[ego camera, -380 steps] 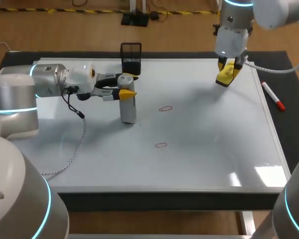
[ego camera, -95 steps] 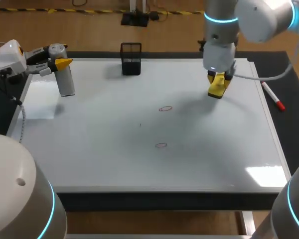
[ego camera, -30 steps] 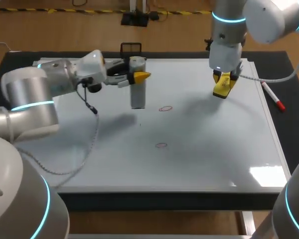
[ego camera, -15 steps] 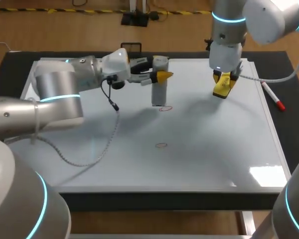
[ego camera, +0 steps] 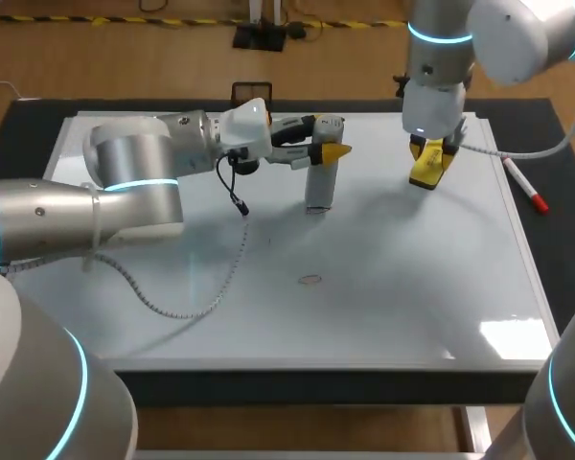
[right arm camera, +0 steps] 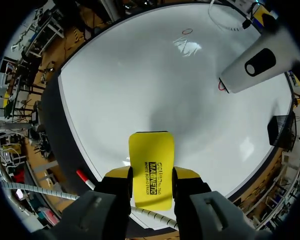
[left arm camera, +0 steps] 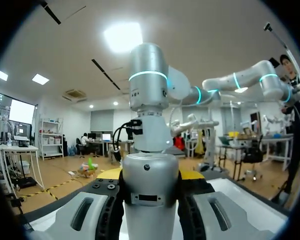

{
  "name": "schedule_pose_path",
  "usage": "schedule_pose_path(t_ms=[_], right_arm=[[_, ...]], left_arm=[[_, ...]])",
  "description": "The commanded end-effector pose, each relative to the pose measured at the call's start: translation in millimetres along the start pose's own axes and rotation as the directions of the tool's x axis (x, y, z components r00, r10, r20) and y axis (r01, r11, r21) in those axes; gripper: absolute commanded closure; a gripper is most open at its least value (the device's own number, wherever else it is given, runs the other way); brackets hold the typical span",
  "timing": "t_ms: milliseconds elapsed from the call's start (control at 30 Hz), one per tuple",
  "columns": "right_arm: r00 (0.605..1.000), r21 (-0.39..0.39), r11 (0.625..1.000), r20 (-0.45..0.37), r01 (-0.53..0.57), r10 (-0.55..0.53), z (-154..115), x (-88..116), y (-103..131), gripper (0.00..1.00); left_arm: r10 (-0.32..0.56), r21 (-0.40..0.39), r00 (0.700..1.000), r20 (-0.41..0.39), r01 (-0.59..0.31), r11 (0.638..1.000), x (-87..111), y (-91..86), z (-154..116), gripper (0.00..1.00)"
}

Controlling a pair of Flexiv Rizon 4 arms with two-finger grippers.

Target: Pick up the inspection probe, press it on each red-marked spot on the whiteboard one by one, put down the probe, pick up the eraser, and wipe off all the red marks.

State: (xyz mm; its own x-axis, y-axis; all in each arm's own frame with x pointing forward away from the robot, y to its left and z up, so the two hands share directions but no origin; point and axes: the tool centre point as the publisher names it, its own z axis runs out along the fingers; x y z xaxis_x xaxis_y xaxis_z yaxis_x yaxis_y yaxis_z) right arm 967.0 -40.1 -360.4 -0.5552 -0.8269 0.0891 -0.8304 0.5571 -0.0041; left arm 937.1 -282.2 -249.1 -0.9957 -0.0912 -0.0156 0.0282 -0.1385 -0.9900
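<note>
Your left gripper (ego camera: 328, 144) is clamped on the probe (ego camera: 321, 182), which stands upright with its base on the whiteboard (ego camera: 412, 287). At that base the right wrist view shows a bit of red, likely 1 red mark (right arm camera: 221, 86), mostly covered. The 2nd red mark (ego camera: 310, 280) lies uncovered, nearer the robot. Your right gripper (ego camera: 429, 158) grips the yellow eraser (right arm camera: 151, 160) above the whiteboard's far right part, well apart from the probe. A marker (ego camera: 525, 185) lies just off the whiteboard's right edge.
</note>
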Motion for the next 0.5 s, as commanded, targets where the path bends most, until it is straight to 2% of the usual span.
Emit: schedule_pose_path(t_ms=[33, 300, 500], right_arm=[[1.0, 0.002, 1.0, -0.002, 0.001, -0.001, -0.6, 0.5, -0.5, 1.0], [1.0, 0.002, 1.0, -0.002, 0.001, -0.001, -0.6, 0.5, -0.5, 1.0], [1.0, 0.002, 1.0, -0.002, 0.001, -0.001, -0.6, 0.5, -0.5, 1.0]], left_arm=[[0.002, 0.008, 1.0, 0.0, -0.002, 1.0, -2.9, 5.9, 1.7, 1.0], [0.014, -0.007, 1.0, -0.02, -0.014, 1.0, -2.0, 16.1, -0.4, 1.0], [0.018, -0.072, 1.0, -0.023, -0.019, 0.997, 0.2, 20.7, -7.4, 1.0]])
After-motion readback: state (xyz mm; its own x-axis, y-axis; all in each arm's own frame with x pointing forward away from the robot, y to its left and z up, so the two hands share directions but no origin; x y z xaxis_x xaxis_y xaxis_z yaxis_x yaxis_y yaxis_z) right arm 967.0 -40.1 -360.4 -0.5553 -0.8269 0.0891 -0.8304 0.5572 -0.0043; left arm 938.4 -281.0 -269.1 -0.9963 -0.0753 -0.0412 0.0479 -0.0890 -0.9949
